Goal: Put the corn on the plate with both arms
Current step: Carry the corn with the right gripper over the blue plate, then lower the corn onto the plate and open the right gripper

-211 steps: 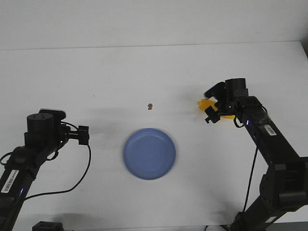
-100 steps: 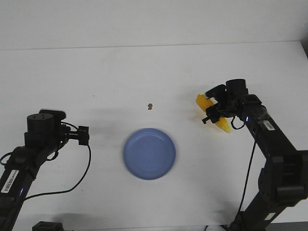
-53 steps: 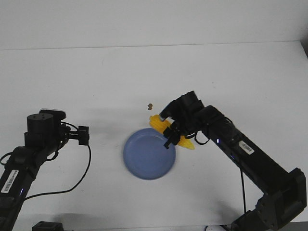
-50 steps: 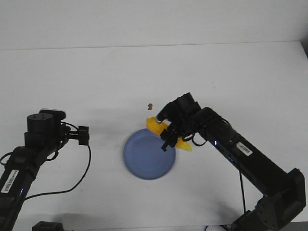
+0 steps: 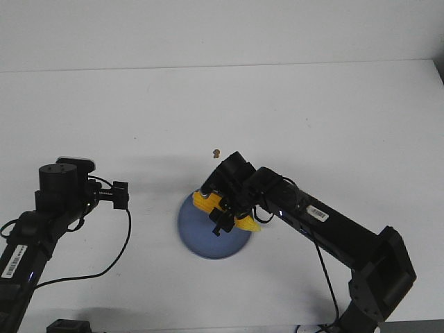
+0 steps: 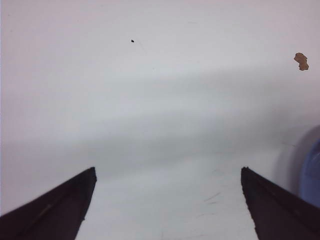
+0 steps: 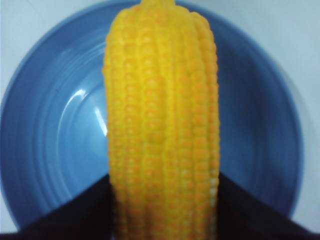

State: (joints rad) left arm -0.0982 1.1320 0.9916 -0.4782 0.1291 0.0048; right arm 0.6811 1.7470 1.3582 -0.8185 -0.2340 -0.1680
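Observation:
My right gripper (image 5: pixel 223 210) is opening around the yellow corn (image 5: pixel 205 202) over the periwinkle-blue plate (image 5: pixel 199 241). In the right wrist view the corn (image 7: pixel 162 120) fills the middle between the two black fingers (image 7: pixel 75 215), with the plate (image 7: pixel 55 125) right under it. I cannot tell whether the corn touches the plate. My left gripper (image 6: pixel 167 200) is open and empty over bare white table, far left of the plate. In the front view both arms show. The plate's edge (image 6: pixel 312 172) shows in the left wrist view.
A tiny brown speck (image 5: pixel 216 152) lies on the white table just beyond the plate; it also shows in the left wrist view (image 6: pixel 301 61). The table's far edge runs across the top of the front view.
My right arm has carried the corn from the table's right side leftward to over the plate. The left arm has not moved.

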